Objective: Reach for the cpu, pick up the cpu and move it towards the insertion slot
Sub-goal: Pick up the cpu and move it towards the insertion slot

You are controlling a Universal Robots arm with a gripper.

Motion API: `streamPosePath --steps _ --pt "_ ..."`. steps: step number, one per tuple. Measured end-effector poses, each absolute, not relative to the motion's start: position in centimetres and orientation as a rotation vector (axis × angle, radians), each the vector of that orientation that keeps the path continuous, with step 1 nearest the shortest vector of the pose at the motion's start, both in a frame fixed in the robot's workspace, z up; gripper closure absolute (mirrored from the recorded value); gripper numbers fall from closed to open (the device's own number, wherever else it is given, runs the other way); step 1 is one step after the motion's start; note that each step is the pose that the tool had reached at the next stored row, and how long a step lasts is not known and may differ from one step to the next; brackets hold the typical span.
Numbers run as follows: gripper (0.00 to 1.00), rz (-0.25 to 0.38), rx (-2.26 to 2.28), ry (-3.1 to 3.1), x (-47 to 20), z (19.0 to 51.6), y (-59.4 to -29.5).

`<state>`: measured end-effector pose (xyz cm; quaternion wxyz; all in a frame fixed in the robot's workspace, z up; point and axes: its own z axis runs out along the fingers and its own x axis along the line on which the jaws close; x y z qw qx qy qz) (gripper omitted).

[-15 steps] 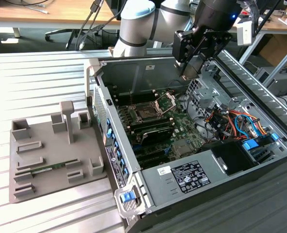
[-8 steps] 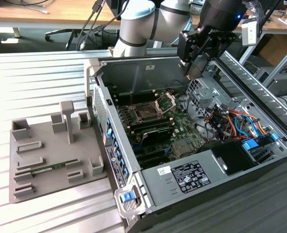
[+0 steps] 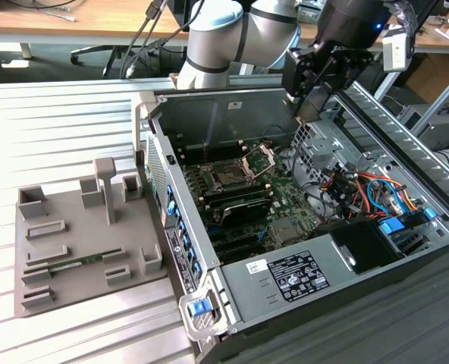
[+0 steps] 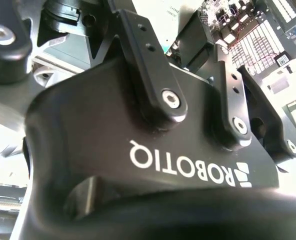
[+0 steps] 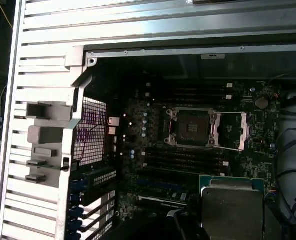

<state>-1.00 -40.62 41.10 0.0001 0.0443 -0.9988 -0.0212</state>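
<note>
The cpu (image 5: 233, 210) is a thin square chip with a pale metallic top and a green rim. It hangs close under the wrist in the first wrist view, with a dark finger (image 5: 182, 224) at its edge. My gripper (image 3: 304, 102) holds it, part open, high over the far right part of the open computer case. The insertion slot (image 3: 228, 176) lies lower and toward the exterior view's left, on the green motherboard. It is a square socket (image 5: 190, 127) with a dark centre, and its silver load plate (image 5: 233, 132) is swung open beside it.
The case's metal walls (image 3: 209, 114) ring the motherboard. Bundled coloured cables (image 3: 361, 189) and a drive bay lie on the exterior view's right. Long black memory slots (image 3: 243, 203) run beside the socket. A grey tray (image 3: 35, 303) holding a green memory stick (image 3: 73, 265) rests outside the case on the left.
</note>
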Motion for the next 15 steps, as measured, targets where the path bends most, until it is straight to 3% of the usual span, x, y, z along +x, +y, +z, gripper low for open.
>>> streamPosePath --steps 15 --pt "0.45 -0.067 0.139 -3.138 0.3 41.1 -40.6"
